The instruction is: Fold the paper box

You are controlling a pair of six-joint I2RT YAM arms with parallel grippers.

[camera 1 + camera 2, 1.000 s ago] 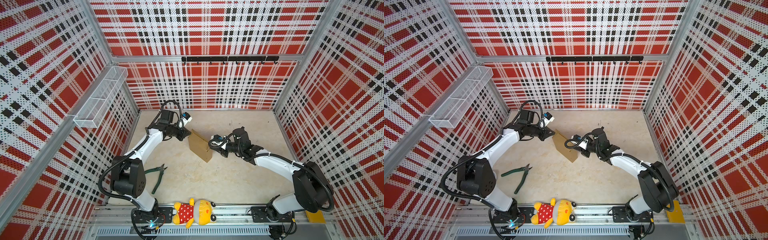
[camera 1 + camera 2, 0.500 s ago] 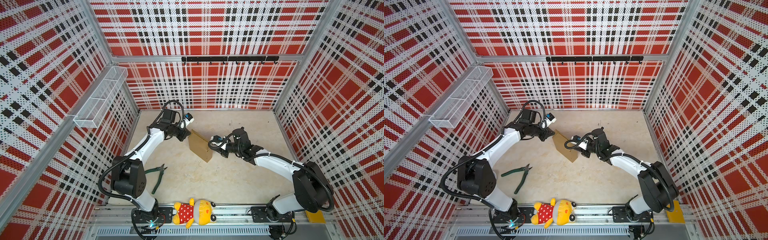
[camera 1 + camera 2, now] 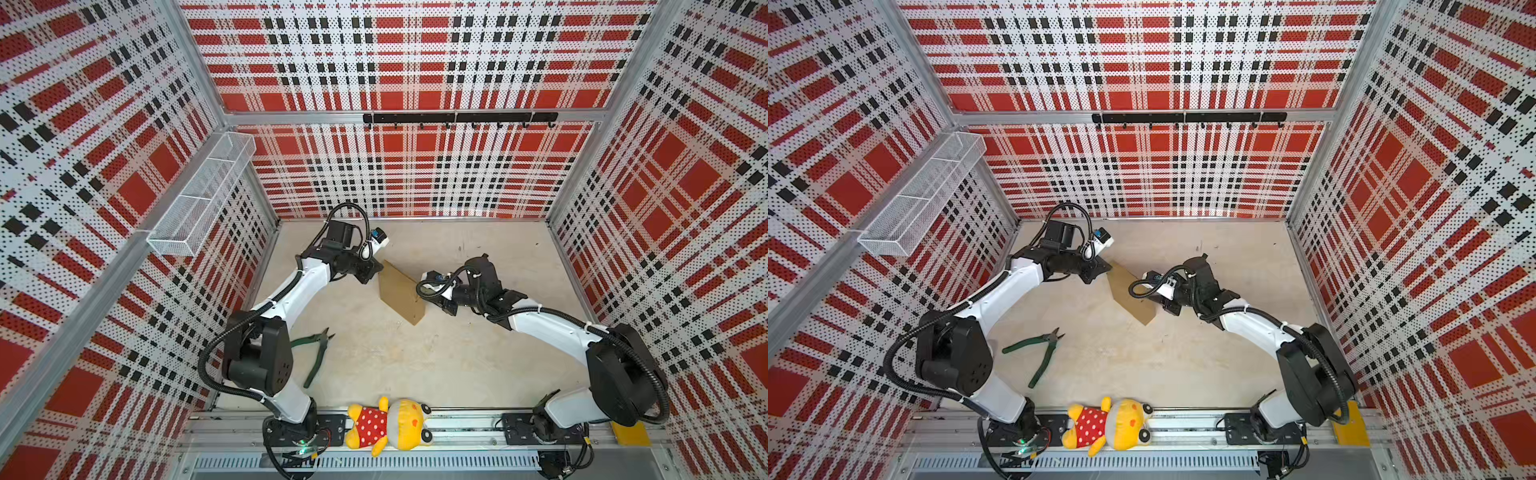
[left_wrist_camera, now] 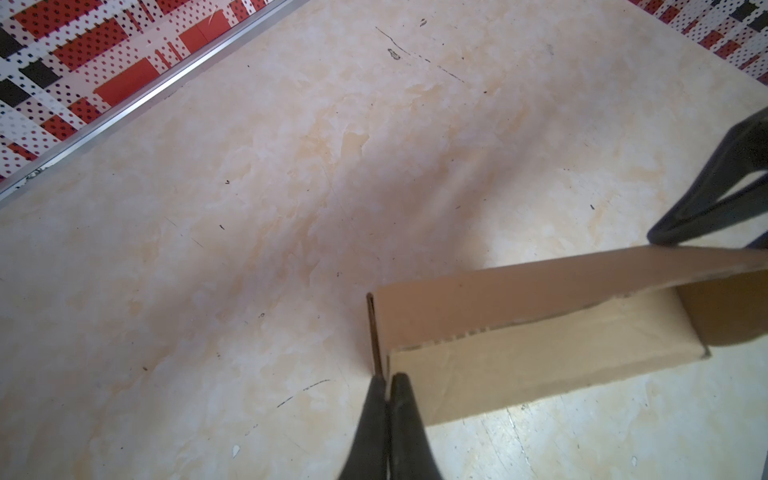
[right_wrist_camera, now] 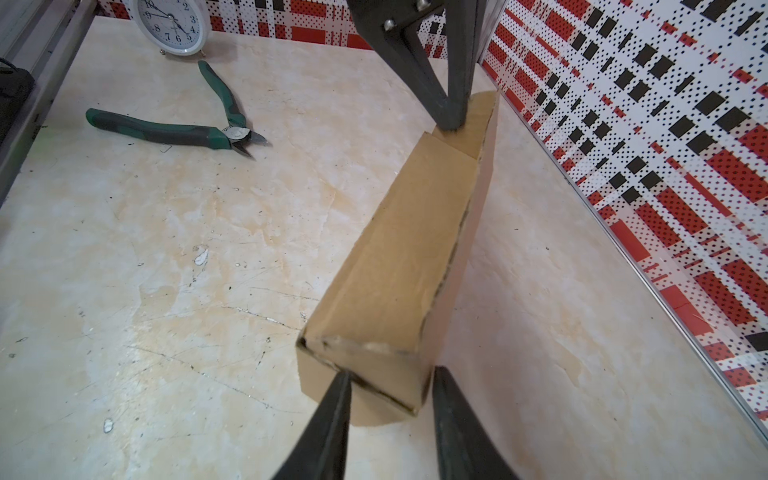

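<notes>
Only the right claw (image 5: pixel 390 378) has moved, its jaws easing a touch wider, so they now stand apart astride one end of the paper box (image 3: pixel 401 297), which sits mid-worktop (image 3: pixel 415 365), somewhat nearer the back edge. The left claw (image 4: pixel 388 386) is pinched together on the flap (image 5: pixel 467 131) at the other end; the box looks nearly closed, and the right side seems to be letting go.

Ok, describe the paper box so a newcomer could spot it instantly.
Find the beige tabletop inside the plaid walls and look at its middle. The paper box is the only plain brown cardboard there; the pliers are green, the plush toy yellow.
</notes>
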